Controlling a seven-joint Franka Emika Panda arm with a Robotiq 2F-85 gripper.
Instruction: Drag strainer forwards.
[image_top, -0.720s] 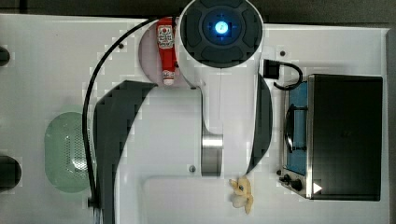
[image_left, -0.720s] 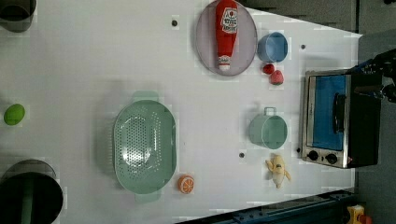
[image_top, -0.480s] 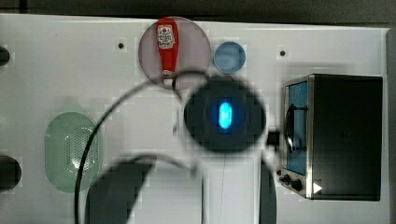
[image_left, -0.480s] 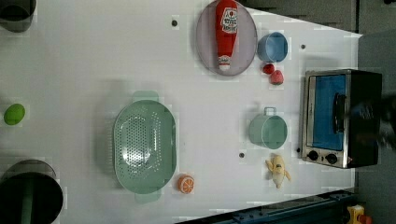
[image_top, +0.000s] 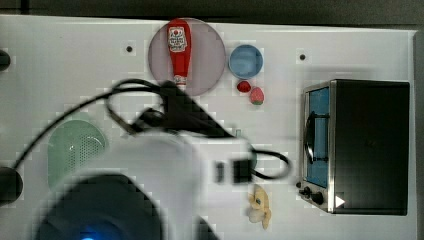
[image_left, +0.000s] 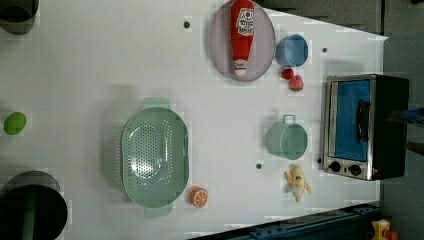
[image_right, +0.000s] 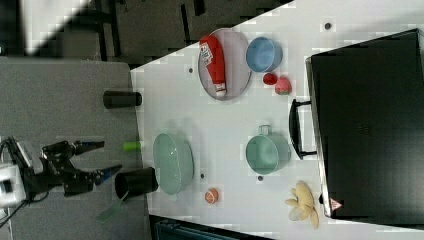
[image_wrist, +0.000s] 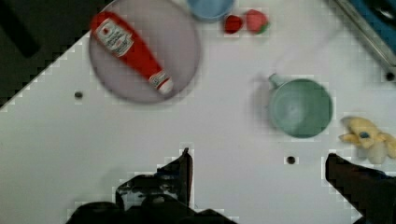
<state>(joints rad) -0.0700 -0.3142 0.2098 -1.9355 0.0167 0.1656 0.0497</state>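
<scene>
My arm has swung across the desk toward the strainer, tool spread and empty; approach incomplete, dragging not begun.

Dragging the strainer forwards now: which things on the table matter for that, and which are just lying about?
Job:
strainer
gripper, fingers open

Lying about:
ketchup bottle on plate
blue bowl
green cup
toaster oven
orange slice
banana
</scene>
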